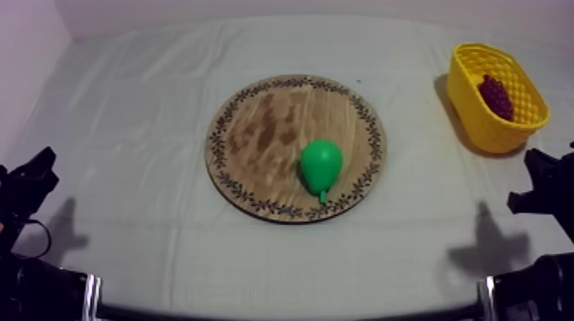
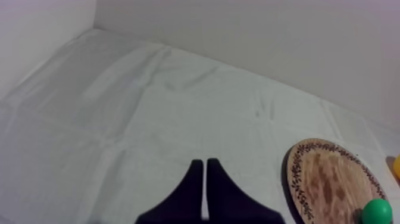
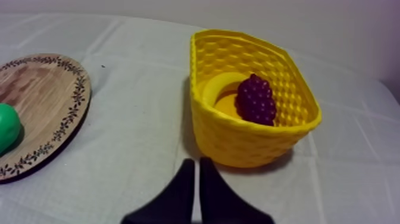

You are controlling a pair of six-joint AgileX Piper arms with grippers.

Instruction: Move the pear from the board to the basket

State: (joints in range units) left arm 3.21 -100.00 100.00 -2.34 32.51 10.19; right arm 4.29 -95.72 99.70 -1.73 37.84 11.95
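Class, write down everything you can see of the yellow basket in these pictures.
The yellow basket looks like moulded plastic, with a woven lattice pattern on its walls and a smooth rim. It is a rounded oblong, open-topped, and stands upright on the grey-white cloth at the table's right side, apart from the wooden board. A dark purple bunch of grapes lies inside it. The right pincer, shut, points toward it without touching.

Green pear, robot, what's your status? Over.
Left gripper shut, empty; right gripper shut, empty, facing yellow woven basket. Green toy pear lying on round wooden board, untouched. Dark red bunch of grapes already in basket; nothing between board and basket.
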